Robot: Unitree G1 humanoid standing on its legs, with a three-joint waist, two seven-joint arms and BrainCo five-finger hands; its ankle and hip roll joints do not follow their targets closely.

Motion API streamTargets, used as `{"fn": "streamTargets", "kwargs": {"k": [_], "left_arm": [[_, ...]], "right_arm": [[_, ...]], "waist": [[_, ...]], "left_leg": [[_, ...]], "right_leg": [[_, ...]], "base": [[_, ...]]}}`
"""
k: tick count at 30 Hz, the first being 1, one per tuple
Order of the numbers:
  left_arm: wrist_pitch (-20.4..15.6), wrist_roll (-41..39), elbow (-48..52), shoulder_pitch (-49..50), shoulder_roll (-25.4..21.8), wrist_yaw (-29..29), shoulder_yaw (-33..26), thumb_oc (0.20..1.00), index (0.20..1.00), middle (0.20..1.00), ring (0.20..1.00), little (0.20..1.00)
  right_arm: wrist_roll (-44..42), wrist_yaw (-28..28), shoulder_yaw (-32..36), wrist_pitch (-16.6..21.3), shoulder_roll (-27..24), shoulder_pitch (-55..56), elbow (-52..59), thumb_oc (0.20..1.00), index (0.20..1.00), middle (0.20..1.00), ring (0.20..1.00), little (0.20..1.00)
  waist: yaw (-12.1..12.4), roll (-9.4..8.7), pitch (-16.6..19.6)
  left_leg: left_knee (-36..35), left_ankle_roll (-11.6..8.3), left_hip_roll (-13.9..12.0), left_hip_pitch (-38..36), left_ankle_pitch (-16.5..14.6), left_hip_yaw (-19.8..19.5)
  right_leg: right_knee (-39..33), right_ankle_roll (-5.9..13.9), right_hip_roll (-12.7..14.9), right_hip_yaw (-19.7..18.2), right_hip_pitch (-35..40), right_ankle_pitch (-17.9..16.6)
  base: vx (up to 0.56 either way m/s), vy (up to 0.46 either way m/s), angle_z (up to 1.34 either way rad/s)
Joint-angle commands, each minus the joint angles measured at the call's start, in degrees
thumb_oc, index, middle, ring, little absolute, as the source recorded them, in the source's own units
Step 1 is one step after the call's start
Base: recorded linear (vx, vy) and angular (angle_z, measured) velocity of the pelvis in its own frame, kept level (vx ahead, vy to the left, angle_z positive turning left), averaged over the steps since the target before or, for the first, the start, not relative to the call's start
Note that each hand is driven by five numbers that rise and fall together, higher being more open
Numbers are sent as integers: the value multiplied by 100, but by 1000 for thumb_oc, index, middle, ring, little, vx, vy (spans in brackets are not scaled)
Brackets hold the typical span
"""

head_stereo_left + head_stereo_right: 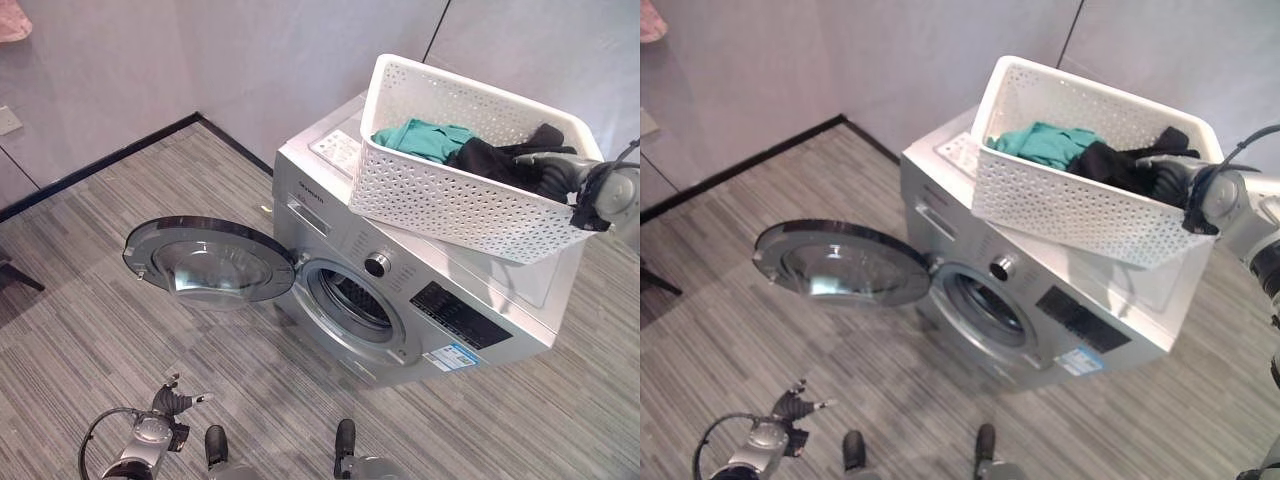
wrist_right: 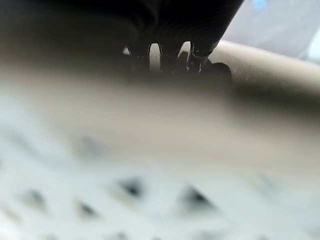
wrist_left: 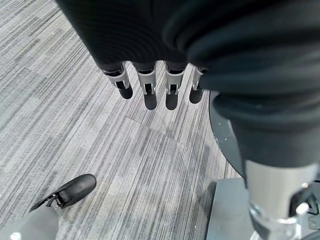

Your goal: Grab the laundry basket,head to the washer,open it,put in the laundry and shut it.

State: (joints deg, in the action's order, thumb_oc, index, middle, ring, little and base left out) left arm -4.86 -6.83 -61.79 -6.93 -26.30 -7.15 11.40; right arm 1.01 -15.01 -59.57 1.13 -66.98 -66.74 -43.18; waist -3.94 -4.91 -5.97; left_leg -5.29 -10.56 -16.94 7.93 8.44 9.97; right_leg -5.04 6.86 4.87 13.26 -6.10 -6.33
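left hand [image 1: 172, 402] hangs low over the floor [image 1: 90, 330], fingers [image 3: 150, 95] straight and loose, nothing in them. washer [image 1: 400, 300] door [image 1: 210, 262] is swung wide open. white basket [image 1: 450, 195] sits tilted on the washer's top, teal shirt [image 1: 420, 138] and dark clothes [image 1: 500, 160] inside. right hand [image 1: 560, 172] reaches over the basket's right end into the dark clothes; can't tell if its fingers grip anything.

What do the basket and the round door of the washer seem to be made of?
The basket looks like white moulded plastic with a matt finish: its walls are stiff and pierced with a regular pattern of small holes. The door seems to have a glossy dark rim, probably plastic, around a clear bowl-shaped window of glass or clear plastic that reflects light. The washer body looks like silver-grey painted metal.
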Motion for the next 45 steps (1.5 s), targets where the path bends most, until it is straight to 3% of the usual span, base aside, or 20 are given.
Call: {"fn": "streamTargets", "kwargs": {"k": [1, 12, 23, 26, 27, 29, 30, 32, 33, 37, 45], "left_arm": [[-121, -161, -56, -617, -337, -6, 51, 1000, 1000, 1000, 1000, 1000], [-218, -366, 331, -494, -360, 114, 172, 1000, 1000, 1000, 1000, 1000], [-242, -400, 344, -331, -351, 186, 159, 1000, 1000, 1000, 1000, 1000], [-252, -380, 317, -44, -310, 231, 66, 1000, 1000, 1000, 1000, 1000], [-254, -365, 213, 50, -291, 266, -35, 1000, 1000, 1000, 1000, 1000], [-254, -364, 213, 51, -282, 266, -41, 1000, 1000, 1000, 1000, 1000], [-255, -320, 144, 97, -275, 270, -63, 1000, 1000, 1000, 1000, 1000], [-256, -319, 143, 98, -260, 269, -71, 1000, 1000, 1000, 1000, 1000], [-255, -241, 179, 142, -274, 341, -63, 1000, 1000, 1000, 1000, 1000], [-261, -214, 224, 136, -239, 352, -72, 1000, 1000, 1000, 1000, 1000], [-261, -214, 224, 136, -236, 352, -74, 1000, 1000, 1000, 1000, 1000]], "right_arm": [[151, 29, -68, -63, -262, -435, -217, 1000, 1000, 1000, 1000, 1000], [146, -294, 379, -216, 109, 359, -1430, 1000, 1000, 1000, 1000, 1000], [53, -482, 319, -221, 79, 431, -1372, 1000, 1000, 1000, 1000, 1000], [-225, -757, -2, -112, -190, 415, -684, 1000, 1000, 1000, 1000, 1000], [-518, -955, -341, -47, -328, 211, -175, 511, 511, 511, 511, 511], [-522, -957, -364, -50, -329, 189, -174, 511, 511, 511, 511, 511], [-665, -1127, -600, -24, -420, 91, 156, 200, 200, 200, 200, 200], [-673, -1130, -639, -30, -424, 53, 158, 200, 200, 200, 200, 200], [-1086, -1538, -1135, -62, -664, -161, 771, 200, 200, 200, 200, 200], [-1320, -1632, -1379, -82, -750, -327, 972, 200, 200, 200, 200, 200], [-1321, -1633, -1389, -82, -750, -337, 971, 200, 200, 200, 200, 200]], "waist": [[121, -232, -466], [340, -89, -782], [403, -89, -813], [465, -114, -809], [494, -133, -789], [487, -125, -790], [510, -161, -776], [502, -147, -778], [530, -224, -730], [518, -225, -713], [516, -222, -713]], "left_leg": [[30, -139, -307, -505, -184, 38], [32, -161, -305, -59, 20, -192], [37, -178, -324, 26, 71, -245], [33, -224, -363, 95, 162, -282], [30, -253, -395, 107, 190, -284], [30, -254, -396, 108, 190, -286], [30, -268, -409, 93, 193, -281], [30, -268, -411, 92, 193, -281], [30, -292, -446, 45, 190, -276], [30, -300, -457, 15, 182, -265], [30, -300, -457, 15, 182, -265]], "right_leg": [[387, 156, 296, -75, -188, 574], [406, 126, 280, 45, -454, 566], [392, 112, 257, 69, -491, 572], [361, 107, 227, 114, -505, 591], [340, 105, 192, 148, -503, 608], [340, 104, 191, 149, -503, 608], [333, 103, 177, 153, -488, 608], [333, 102, 176, 153, -487, 608], [313, 98, 152, 171, -420, 635], [299, 98, 146, 183, -384, 638], [299, 98, 146, 183, -384, 638]], "base": [[0, 0, 0], [-19, -20, 3], [7, -14, 8], [59, -57, 0], [65, -69, 1], [0, 0, 0], [0, 0, 0], [20, -11, 1], [40, -23, 2], [10, -6, 0], [0, 0, 0]]}}
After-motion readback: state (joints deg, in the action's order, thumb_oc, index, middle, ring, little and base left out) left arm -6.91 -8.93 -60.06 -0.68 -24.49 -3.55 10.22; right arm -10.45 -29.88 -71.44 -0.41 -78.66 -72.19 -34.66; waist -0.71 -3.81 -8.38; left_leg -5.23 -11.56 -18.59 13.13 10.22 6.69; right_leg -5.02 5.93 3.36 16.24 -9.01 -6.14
